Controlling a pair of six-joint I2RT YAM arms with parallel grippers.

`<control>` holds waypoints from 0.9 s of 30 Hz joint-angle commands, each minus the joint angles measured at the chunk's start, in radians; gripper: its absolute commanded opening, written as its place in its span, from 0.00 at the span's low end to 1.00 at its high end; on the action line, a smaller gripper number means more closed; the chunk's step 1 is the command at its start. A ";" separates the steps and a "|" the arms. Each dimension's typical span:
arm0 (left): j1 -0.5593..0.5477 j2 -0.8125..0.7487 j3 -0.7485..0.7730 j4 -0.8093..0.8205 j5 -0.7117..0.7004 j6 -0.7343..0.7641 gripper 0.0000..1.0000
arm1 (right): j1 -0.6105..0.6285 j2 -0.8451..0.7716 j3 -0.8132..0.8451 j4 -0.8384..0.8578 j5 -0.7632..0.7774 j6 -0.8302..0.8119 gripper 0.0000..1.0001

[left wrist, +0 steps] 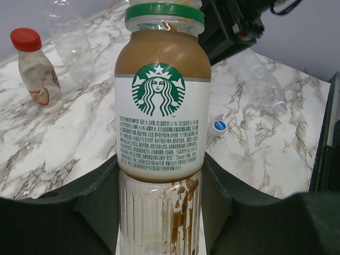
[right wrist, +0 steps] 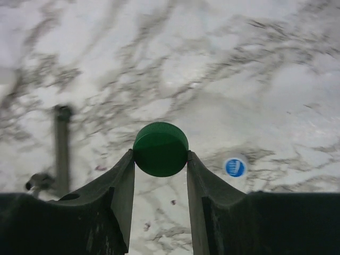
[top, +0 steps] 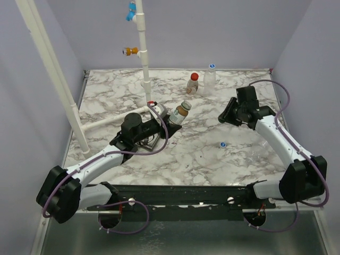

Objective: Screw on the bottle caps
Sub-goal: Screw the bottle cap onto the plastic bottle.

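Note:
My left gripper [left wrist: 160,171] is shut on the lower body of a Starbucks bottle [left wrist: 162,122], which has a white label, brown drink and a green ring round its neck. In the top view this bottle [top: 180,112] tilts up and to the right from the left gripper [top: 169,123]. My right gripper [right wrist: 160,160] is shut on a green cap [right wrist: 160,149], pinched at the fingertips above the marble. It hangs to the right of the bottle as the right gripper [top: 224,118]. A white-and-blue cap [top: 222,144] lies loose on the table.
A red-capped bottle [top: 193,83] and a clear bottle with a white-and-blue cap [top: 211,77] stand at the back. Another clear bottle [left wrist: 263,85] lies on its side. A white pipe [top: 142,53] with orange and blue fittings rises at the back left.

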 commanded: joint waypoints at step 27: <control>-0.005 -0.079 -0.108 0.183 0.219 0.185 0.31 | 0.114 -0.076 0.315 0.051 -0.924 -0.178 0.17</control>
